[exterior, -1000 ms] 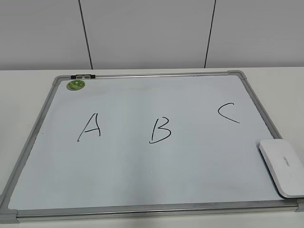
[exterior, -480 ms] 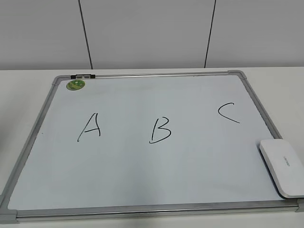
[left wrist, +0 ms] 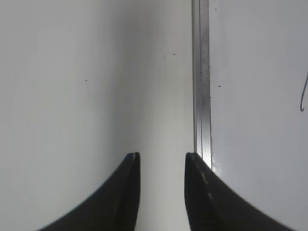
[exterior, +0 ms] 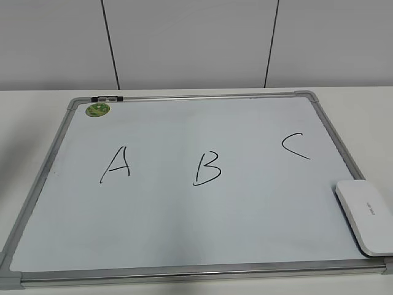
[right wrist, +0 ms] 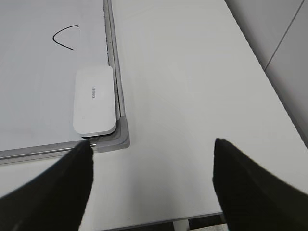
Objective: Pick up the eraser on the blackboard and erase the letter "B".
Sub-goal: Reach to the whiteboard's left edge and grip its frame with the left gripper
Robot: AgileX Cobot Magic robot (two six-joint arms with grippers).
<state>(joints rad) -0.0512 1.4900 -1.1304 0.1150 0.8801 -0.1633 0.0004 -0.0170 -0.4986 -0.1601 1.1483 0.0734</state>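
Presently, item one: a flat white block, lying in the near right corner of the blackboard (exterior: 184, 270), long side against the right frame rail, untouched. Small grey lettering faces up.

Item two: the letter "B" (exterior: 207, 168), black marker, whole, near the middle of the blackboard, well apart from the eraser; "A" (exterior: 116, 164) to its left, "C" (exterior: 295, 145) between it and the right rail.

Item three: right gripper (right wrist: 151, 159), fingers spread wide, holding nothing. In the right wrist view it hangs off the blackboard, just outside the corner where the white block lies; the block sits ahead of and beside the left finger, not between the two.

Item four: left gripper (left wrist: 162, 161), narrowly parted, nothing in it, over bare table just outside the blackboard's left rail (left wrist: 201, 86).

Step judged: approach, pick-up not yet begun. Next move calls for the left gripper to shift over the far left corner, straddle the eraser, descend and close without catching the frame rail.
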